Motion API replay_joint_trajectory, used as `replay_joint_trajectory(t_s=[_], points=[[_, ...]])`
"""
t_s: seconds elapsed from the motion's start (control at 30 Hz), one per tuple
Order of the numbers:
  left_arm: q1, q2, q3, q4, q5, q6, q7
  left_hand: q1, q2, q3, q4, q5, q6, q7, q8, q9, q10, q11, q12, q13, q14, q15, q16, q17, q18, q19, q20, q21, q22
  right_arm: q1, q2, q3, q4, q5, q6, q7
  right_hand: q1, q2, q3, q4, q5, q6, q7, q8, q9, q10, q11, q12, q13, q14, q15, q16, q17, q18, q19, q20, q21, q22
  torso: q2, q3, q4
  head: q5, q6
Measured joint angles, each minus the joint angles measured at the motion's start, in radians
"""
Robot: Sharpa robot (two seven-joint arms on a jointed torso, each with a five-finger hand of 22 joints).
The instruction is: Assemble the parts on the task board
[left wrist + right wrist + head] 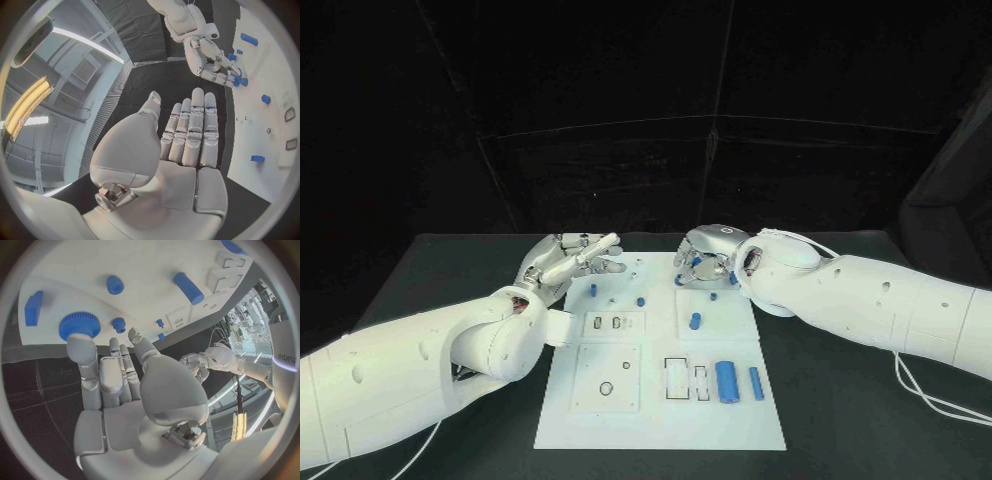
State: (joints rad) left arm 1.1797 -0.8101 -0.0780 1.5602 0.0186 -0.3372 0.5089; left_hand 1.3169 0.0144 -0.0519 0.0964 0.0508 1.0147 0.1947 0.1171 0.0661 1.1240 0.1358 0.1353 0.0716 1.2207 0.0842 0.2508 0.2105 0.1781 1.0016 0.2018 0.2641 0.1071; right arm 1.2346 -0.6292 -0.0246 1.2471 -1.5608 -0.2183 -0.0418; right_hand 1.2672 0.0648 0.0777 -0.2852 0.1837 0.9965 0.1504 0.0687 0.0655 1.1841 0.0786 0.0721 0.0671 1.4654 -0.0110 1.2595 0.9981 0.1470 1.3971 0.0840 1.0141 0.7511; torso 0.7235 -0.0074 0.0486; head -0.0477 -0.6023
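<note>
The white task board (661, 410) lies in the middle of the black table. My right hand (708, 255) hovers over its far edge; a fingertip (80, 347) touches the rim of a blue toothed wheel (79, 324) standing on the board, with the thumb held apart. A small blue knob (119, 324) stands beside it. My left hand (574, 258) is at the board's far left corner, fingers (192, 127) stretched out flat and holding nothing. A large blue cylinder (728, 378) and a thinner one (756, 383) lie at the board's near right.
Small blue pegs (593, 291) (642, 300) (695, 321) stand on the board's middle. Slots and cut-outs (678, 378) mark its near half. A blue block (33, 307) lies by the wheel. Black table (444, 270) surrounds the board, with dark curtains behind.
</note>
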Motion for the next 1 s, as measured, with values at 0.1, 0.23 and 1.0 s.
replay_joint_trajectory(t_s=[0.1,0.23,1.0], points=[[0.0,0.0,0.0,0.0,0.0,0.001,-0.002,0.0,0.0,0.0,0.0,0.0,0.0,0.0,0.0,0.0,0.0,0.0,0.0,0.0,0.0,0.0,0.0,0.0,0.0,0.0,0.0,0.0,0.0,0.001,0.006,0.0,-0.006,-0.007,0.007,-0.007,0.0,0.0,0.011,-0.001,-0.001,0.005,0.005,0.0,0.0,-0.003,0.004,0.0,-0.001,0.0,0.0,0.007,0.01,0.0,-0.005,0.005,0.012,0.011,0.002,0.0002,0.0012,0.002,-0.001],[0.0,-0.002,0.0,0.001,0.001,0.001,-0.005,0.0,0.0,0.0,0.0,0.0,0.0,0.0,0.0,0.0,0.0,0.0,-0.004,0.0,0.0,0.0,0.0,0.001,0.0,0.0,0.0,0.0,-0.001,0.001,0.015,0.0,-0.013,-0.013,0.018,-0.013,0.0,0.0,0.031,0.0,-0.012,0.023,0.012,0.0,0.002,-0.011,0.011,0.0,-0.002,0.003,0.004,0.017,0.017,0.0,-0.011,0.011,0.027,0.024,0.005,0.0013,0.0015,0.003,-0.001],[0.0,-0.003,0.0,0.0,0.002,0.014,-0.022,-0.004,0.004,-0.006,-0.006,0.0,-0.004,0.003,-0.005,0.0,-0.004,0.004,-0.009,-0.001,0.0,0.0,0.0,0.006,0.0,0.007,0.0,-0.005,-0.003,0.002,0.051,0.0,-0.05,-0.039,0.085,-0.032,-0.012,-0.001,0.094,0.001,-0.024,0.056,0.009,0.0,0.002,-0.036,0.014,-0.004,-0.003,0.0,0.008,0.036,0.032,0.0,-0.032,0.018,0.066,0.058,0.014,0.0052,0.0041,0.001,-0.011]])
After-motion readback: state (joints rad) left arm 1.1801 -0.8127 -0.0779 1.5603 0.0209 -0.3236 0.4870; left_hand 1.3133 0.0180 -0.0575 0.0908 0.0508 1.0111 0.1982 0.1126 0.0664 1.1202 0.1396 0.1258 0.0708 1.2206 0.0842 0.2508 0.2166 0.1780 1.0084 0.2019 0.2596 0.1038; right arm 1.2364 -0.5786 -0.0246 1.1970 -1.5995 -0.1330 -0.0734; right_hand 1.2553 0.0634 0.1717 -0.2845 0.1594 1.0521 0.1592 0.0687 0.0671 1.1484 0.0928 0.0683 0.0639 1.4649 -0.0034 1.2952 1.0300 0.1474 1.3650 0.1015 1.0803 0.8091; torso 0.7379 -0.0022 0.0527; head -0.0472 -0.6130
